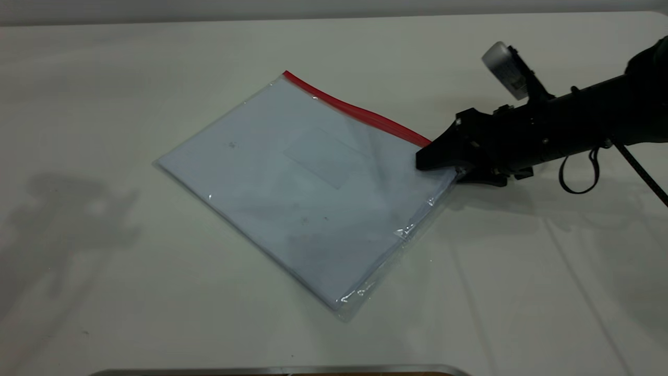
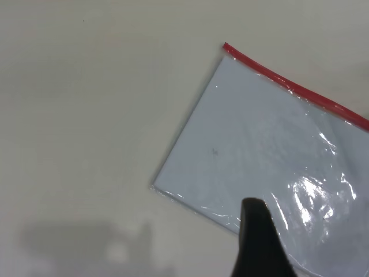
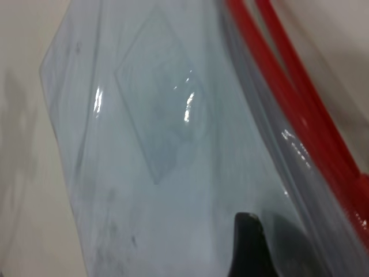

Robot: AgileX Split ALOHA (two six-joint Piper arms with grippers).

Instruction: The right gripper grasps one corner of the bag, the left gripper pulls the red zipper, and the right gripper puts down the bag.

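Nearest my outside camera, I am seeing the bag (image 1: 302, 193) lying flat on the counter (image 1: 104, 292), turned at a slant so one clear-margined corner is pointing toward me and the papers inside are staying spread. Further back, at the far right corner of the bag (image 1: 436, 156), my right hand (image 1: 443, 159) is reaching in low from the right, its tips sitting over the plastic where the red zipper (image 1: 355, 110) ends; I am judging it is at that corner to anchor the bag, though I cannot tell for sure whether it is closed. The zipper is running along the far edge, away from me. My left hand (image 2: 259, 242) is hovering above the bag's left part, only one tip showing, so I cannot tell its state
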